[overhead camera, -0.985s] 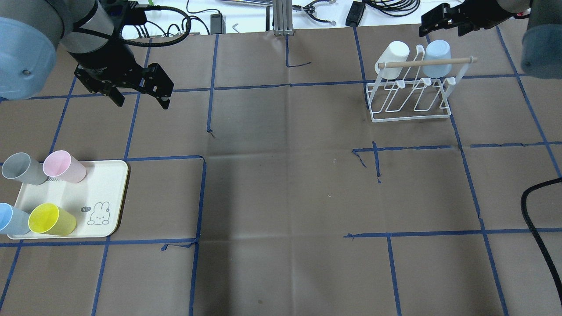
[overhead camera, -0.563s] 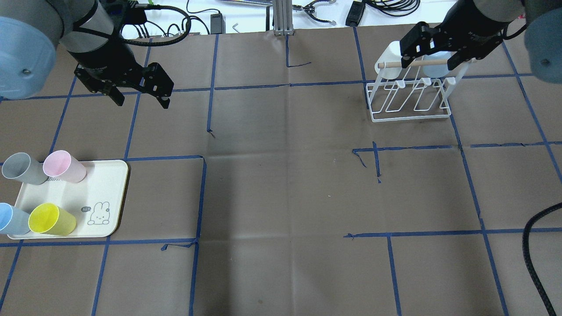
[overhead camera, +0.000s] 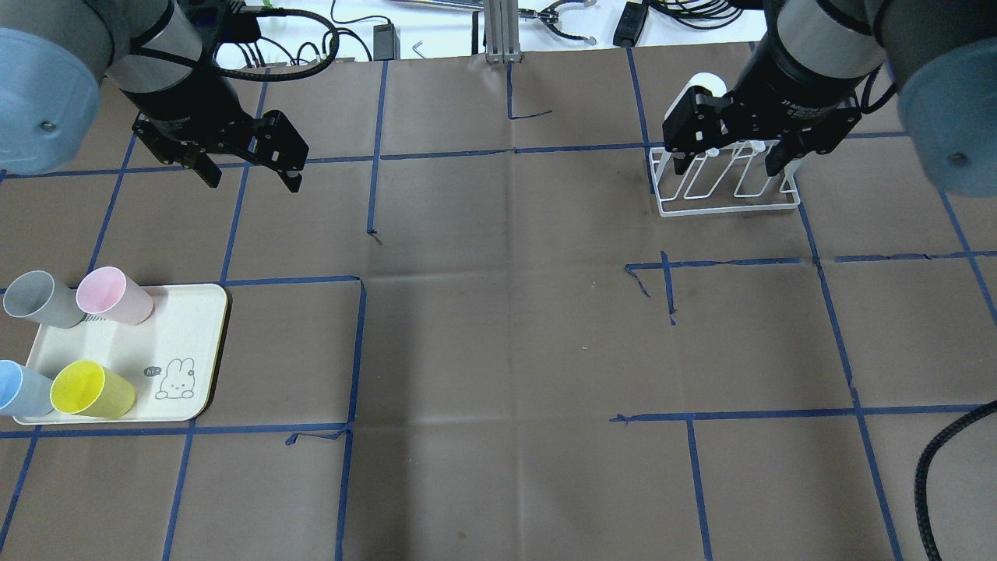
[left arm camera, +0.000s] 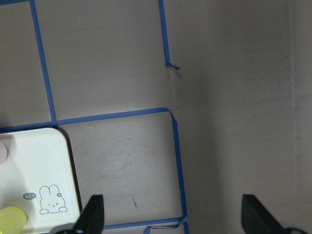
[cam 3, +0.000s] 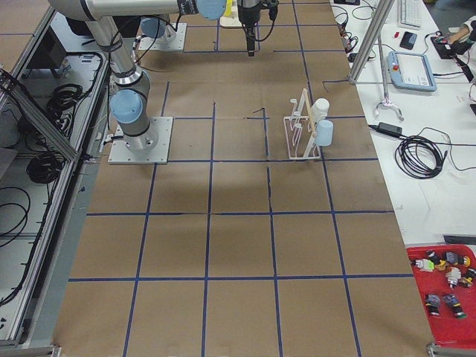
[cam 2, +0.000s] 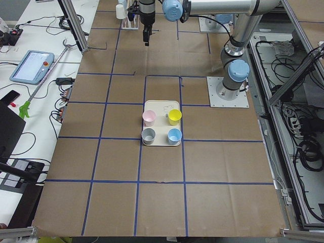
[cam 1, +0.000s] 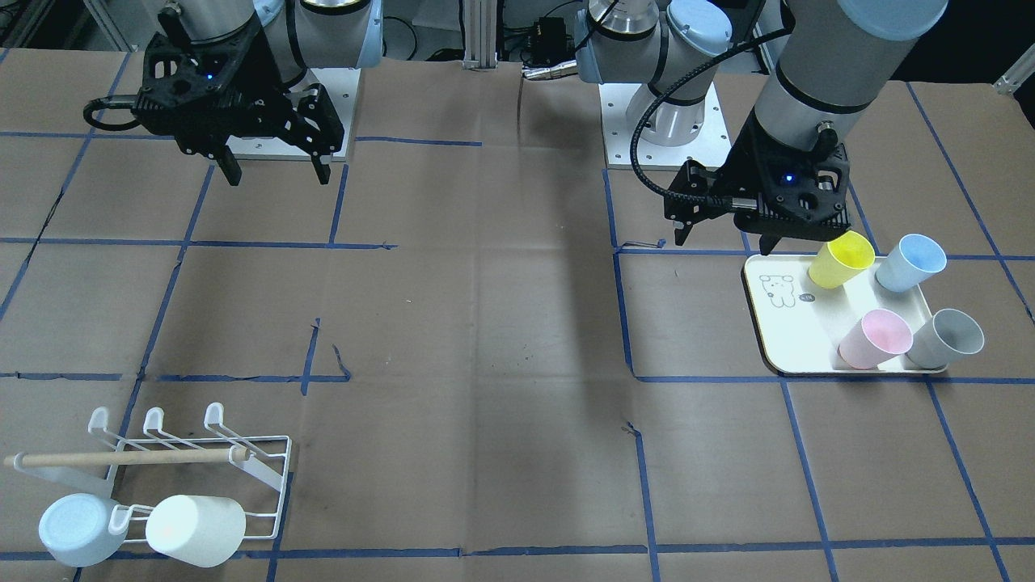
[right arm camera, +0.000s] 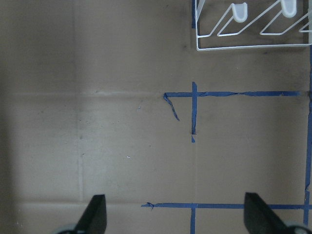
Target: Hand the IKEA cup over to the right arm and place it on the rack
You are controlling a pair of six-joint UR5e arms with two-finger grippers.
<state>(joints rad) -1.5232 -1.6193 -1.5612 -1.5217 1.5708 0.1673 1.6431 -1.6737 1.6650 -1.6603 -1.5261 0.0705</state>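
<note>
Several cups lie on a cream tray (overhead camera: 183, 335): grey (overhead camera: 39, 300), pink (overhead camera: 113, 296), pale blue (overhead camera: 19, 389) and yellow (overhead camera: 89, 388). My left gripper (overhead camera: 251, 181) is open and empty, high above the table beyond the tray; in the front view the left gripper (cam 1: 724, 238) hangs near the yellow cup (cam 1: 841, 259). The white wire rack (overhead camera: 728, 204) stands at the far right. It holds a white cup (cam 1: 194, 529) and a pale blue cup (cam 1: 77, 529). My right gripper (overhead camera: 726, 165) is open and empty, over the rack in the overhead view. The right wrist view shows the rack (right arm camera: 248, 46) at its top edge.
The left wrist view shows the tray's corner (left arm camera: 34, 161) at the lower left. A black cable (overhead camera: 938, 460) loops at the near right edge. Blue tape lines grid the brown table cover. Cables and tools lie beyond the far edge.
My right arm has swung in from the far right corner, left and nearer, and now covers the rack's top and its blue cup in the overhead view. My left arm has not moved.
</note>
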